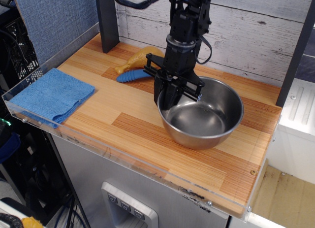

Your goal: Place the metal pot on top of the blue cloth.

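No readable text, label, brand, number or sign shows anywhere. The three small buttons (125,206) on the grey panel at the lower middle of the frame carry marks too small to make out.

The round stainless-steel pot (202,118) is shiny silver. The folded terry cloth (51,95) is light blue. The wooden worktop (147,122) shows striped honey and reddish-brown planks. The claw (173,96) is black. A ridged spoon handle (132,76) is deep blue, beside a yellow-tan plastic drumstick (134,60).

Metal pot (202,118) right of blue cloth (51,95), well apart, tool (170,97) on its rim.
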Motion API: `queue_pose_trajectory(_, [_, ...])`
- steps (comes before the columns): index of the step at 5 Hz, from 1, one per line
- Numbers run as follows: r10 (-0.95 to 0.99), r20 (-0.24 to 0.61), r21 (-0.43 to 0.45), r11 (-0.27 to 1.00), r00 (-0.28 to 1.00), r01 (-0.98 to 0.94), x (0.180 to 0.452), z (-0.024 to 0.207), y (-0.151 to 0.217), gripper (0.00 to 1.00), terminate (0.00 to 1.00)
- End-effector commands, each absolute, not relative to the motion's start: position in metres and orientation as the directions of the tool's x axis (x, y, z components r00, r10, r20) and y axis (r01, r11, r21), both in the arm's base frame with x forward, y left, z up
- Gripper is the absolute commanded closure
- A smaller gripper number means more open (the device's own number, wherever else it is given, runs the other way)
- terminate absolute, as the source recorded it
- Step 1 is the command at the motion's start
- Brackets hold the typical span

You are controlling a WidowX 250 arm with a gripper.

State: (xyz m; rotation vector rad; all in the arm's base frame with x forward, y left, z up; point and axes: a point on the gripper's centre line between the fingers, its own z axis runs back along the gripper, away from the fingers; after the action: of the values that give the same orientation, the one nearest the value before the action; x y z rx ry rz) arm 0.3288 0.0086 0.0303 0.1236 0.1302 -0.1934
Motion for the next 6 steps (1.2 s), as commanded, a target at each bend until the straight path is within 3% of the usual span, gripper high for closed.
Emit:
queue_pose_trajectory(1, [-0.215,0.086,0.023,0.977,0.973,0.214,0.322,0.117,0.012,1.0,0.0])
queue_pose_trajectory(2, [-0.215,0.136,-0.025,0.975,0.967,0.22,0.311,0.146,0.02,1.0,0.0])
queue_pose_trajectory(3, [-0.105,0.116,-0.007,0.994,0.988,0.107,0.278,0.165,0.068,1.0,0.0])
queue_pose_trajectory(4, [-0.045,0.074,0.08,0.996,0.996,0.039,0.249,0.158,0.112,1.0,0.0])
queue_pose_trajectory(5, [0.012,0.096,0.125,0.992,0.995,-0.024,0.231,0.148,0.16,1.0,0.0])
queue_pose_trajectory(6, [0.068,0.11,0.108,0.991,0.992,-0.08,0.23,0.132,0.209,1.0,0.0])
